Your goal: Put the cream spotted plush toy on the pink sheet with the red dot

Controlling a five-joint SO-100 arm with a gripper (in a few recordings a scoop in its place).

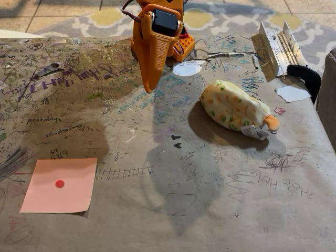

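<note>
On the scribbled brown table [157, 210], the plush toy [233, 108] lies at three o'clock, pink sheet [60, 185] at eight, orange gripper [149, 86] pressed closed, empty, at twelve.

home | patterned rug [220, 18] on tiled floor [52, 10] | scribbled paper-covered table [157, 210]

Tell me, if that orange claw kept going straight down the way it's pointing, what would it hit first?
Probably just the scribbled table. The gripper points down at bare tabletop, left of the plush toy and far from the pink sheet; depth is uncertain.
</note>
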